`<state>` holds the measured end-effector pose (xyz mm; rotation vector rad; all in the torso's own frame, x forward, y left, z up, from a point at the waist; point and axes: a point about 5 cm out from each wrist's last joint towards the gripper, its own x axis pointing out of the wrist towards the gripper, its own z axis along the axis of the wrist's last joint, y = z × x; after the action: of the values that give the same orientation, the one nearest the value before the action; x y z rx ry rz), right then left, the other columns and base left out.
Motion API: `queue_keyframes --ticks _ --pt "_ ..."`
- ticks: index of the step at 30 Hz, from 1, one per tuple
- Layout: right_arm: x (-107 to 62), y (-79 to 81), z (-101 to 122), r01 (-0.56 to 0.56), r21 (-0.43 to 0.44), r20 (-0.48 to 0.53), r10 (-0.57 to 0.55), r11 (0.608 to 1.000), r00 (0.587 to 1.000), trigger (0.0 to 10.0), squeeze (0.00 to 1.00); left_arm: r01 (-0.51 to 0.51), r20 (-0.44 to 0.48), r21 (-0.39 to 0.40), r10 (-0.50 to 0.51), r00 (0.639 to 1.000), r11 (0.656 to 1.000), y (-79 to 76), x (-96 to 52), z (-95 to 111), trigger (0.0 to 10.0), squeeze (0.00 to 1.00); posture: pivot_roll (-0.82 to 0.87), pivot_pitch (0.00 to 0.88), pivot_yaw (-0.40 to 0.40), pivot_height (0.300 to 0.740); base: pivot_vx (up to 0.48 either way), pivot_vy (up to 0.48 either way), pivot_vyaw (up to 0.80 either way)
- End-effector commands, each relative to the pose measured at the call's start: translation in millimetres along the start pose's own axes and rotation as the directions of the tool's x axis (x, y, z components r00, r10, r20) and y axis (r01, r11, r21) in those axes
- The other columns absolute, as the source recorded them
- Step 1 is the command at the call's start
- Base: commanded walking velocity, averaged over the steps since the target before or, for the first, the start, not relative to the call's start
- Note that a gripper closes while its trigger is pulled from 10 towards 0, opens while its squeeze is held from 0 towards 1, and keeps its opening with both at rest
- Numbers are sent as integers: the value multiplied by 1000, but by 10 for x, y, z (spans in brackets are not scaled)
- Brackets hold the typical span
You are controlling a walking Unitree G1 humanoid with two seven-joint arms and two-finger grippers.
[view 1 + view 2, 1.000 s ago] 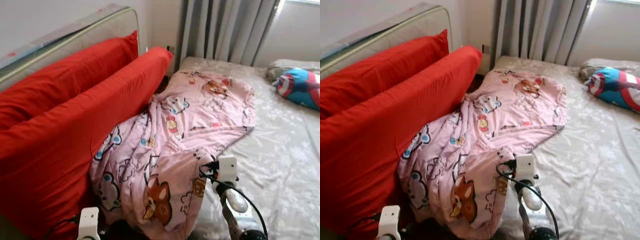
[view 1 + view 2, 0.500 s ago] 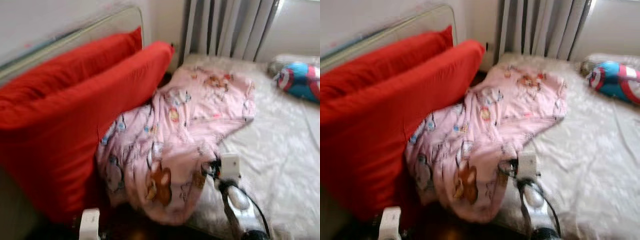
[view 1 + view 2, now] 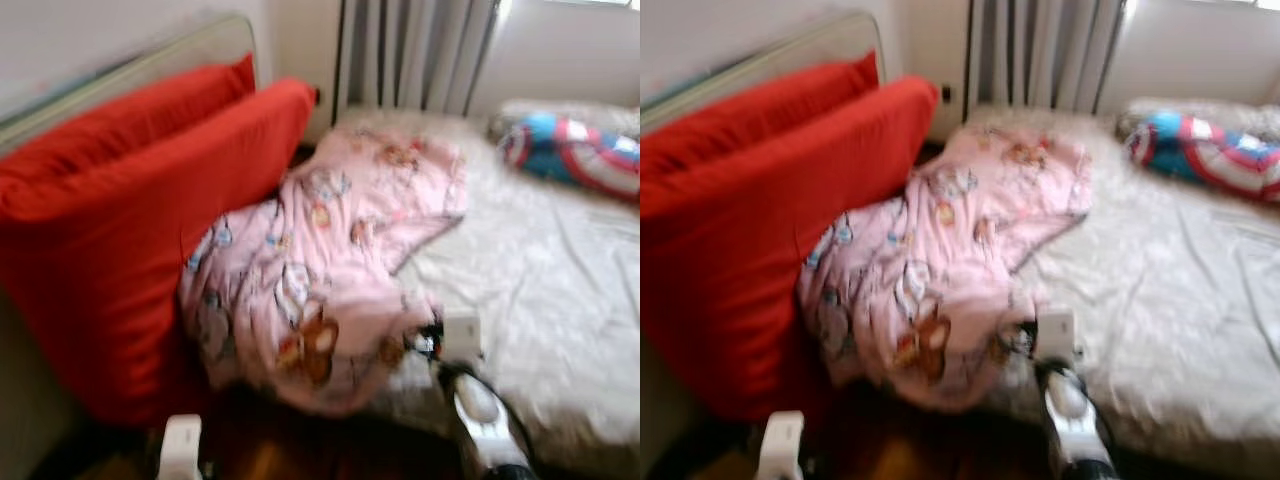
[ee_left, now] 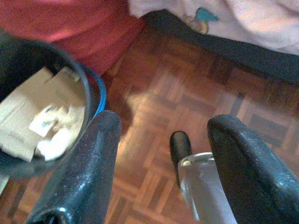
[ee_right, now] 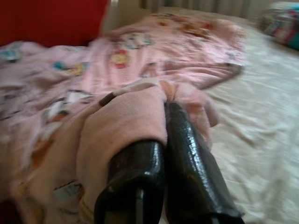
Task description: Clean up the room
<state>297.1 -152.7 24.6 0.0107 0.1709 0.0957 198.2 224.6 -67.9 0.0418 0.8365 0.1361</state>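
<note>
On the bed (image 3: 560, 260), right fingers (image 5: 187, 154) pinch pink blanket (image 3: 330, 250).

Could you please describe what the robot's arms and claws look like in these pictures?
The right arm is silver metal with a white boxy wrist block and a black cable looping beside it. The right claw has two long, glossy black fingers. The left claw has similar rounded black fingers, finely speckled.

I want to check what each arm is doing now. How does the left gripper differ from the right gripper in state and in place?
The left gripper is open and holds nothing, while the right gripper is shut on a fold of the pink blanket. The left gripper hangs low above the wooden floor, near a dark bin with paper in it; the right gripper is at the edge of the bed. Both have two long black fingers.
</note>
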Motion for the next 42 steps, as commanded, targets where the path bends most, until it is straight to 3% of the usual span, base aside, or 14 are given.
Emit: queue_keyframes --ticks 1,17,26,30,42 --pt "-6 -43 17 16 -7 12 -16 1000 1000 10000 0 7 -42 -14 -7 999 1000 -35 -20 -112 10000 0 -39 19 -6 740 -292 0 0" --pt "-7 -113 39 76 -8 28 -76 997 997 10000 0 9 -42 -10 -9 999 1000 -29 -21 -114 10000 0 -39 21 -4 740 -292 0 0" --pt "-19 -335 152 242 -7 98 -240 970 966 10000 0 9 -47 -2 -9 999 1000 -26 -22 -117 10000 0 -39 23 -3 740 0 0 0" --pt "-17 -339 152 238 -9 95 -236 971 967 10000 0 11 -48 -2 -11 999 1000 -27 -21 -118 10000 0 -39 23 -3 740 0 0 0" --pt "-37 -217 -76 178 -44 -57 -181 983 982 10000 0 23 -55 6 -22 998 1000 -33 -21 -122 10000 0 -40 23 -4 740 0 0 0"
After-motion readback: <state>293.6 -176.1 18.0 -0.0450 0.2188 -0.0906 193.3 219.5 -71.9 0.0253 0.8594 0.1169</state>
